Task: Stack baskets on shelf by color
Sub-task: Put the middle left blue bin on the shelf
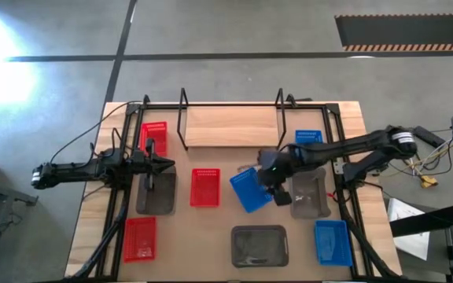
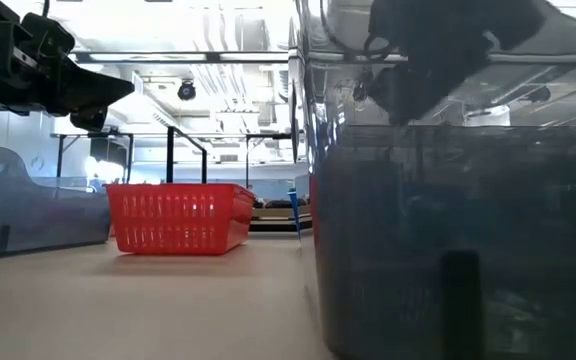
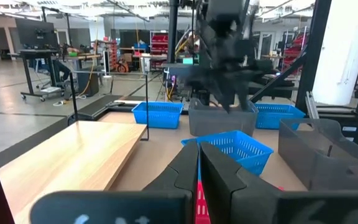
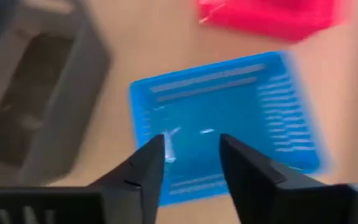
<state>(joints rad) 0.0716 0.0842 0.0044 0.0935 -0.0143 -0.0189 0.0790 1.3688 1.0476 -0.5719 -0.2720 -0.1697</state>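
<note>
The shelf (image 1: 230, 124), a light plank in a black wire frame, stands at the back of the table with nothing on it. Three red baskets (image 1: 204, 187), three blue ones and three dark grey ones lie scattered on the table. My right gripper (image 4: 191, 155) hangs open over a skewed blue basket (image 1: 250, 189) mid-table; in the right wrist view its fingers hover above that basket's (image 4: 229, 106) inside. My left gripper (image 1: 167, 163) is shut and holds nothing, between the back-left red basket (image 1: 155, 135) and a grey basket (image 1: 156, 192).
Other baskets: red (image 1: 140, 238) front left, grey (image 1: 259, 245) front centre, blue (image 1: 332, 240) front right, grey (image 1: 309, 195) under the right arm, blue (image 1: 308, 138) back right. The front grey basket (image 2: 458, 230) fills much of the low view.
</note>
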